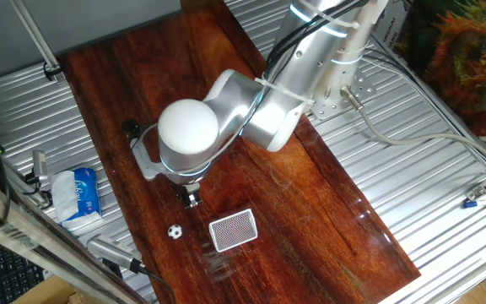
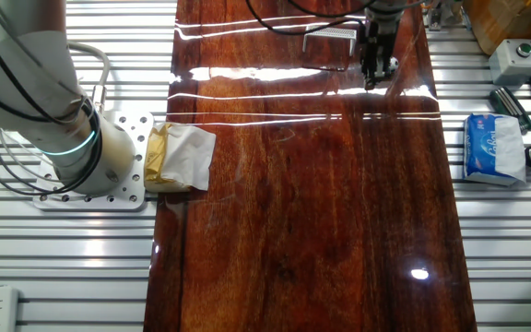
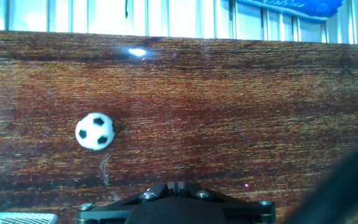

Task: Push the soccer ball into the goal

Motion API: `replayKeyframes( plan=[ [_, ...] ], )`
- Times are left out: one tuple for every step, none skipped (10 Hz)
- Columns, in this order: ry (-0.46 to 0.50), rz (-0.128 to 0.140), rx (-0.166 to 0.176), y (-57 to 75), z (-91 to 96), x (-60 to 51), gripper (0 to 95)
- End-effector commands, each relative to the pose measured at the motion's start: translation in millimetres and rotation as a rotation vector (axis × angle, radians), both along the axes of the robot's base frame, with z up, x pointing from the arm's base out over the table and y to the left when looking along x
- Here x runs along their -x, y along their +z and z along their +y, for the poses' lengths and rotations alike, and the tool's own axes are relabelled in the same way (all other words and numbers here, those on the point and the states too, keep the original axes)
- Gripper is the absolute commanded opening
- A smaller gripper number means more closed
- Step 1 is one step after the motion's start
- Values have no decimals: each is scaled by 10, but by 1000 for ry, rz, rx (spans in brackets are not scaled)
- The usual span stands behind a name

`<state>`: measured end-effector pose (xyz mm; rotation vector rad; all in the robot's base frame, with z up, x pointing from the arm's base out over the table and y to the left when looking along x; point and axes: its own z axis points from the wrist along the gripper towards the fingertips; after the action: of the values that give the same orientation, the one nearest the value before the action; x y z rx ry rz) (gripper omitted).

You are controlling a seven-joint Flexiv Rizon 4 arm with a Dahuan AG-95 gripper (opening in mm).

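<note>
The soccer ball is a tiny white ball with black patches on the dark wooden board. The goal, a small white frame with grey mesh, lies just right of it with a small gap between them. My gripper hangs a little behind the ball and does not touch it. In the hand view the ball lies left of and ahead of my gripper, whose jaws stand together and hold nothing. Only a corner of the goal shows at the lower left. In the other fixed view my gripper is at the far end beside the goal; the ball is partly hidden there.
A blue-and-white tissue packet lies on the metal slats left of the board, and also shows in the other fixed view. A yellow-and-white cloth lies by the arm's base. Tools lie near the board's front left corner.
</note>
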<state>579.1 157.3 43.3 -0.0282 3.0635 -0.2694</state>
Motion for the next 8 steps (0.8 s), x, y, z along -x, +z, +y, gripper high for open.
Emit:
replayKeyframes(
  plan=[
    [54,2,44,2,1,-1,0],
    [57,-2,38,2,1,-1,0],
    [58,-2,37,2,1,-1,0],
    [58,0,38,2,1,-1,0],
    [55,0,37,1,1,0,0],
    [54,0,35,1,0,0,0],
    [55,0,35,1,0,0,0],
    [56,3,35,0,-2,1,0]
  ],
)
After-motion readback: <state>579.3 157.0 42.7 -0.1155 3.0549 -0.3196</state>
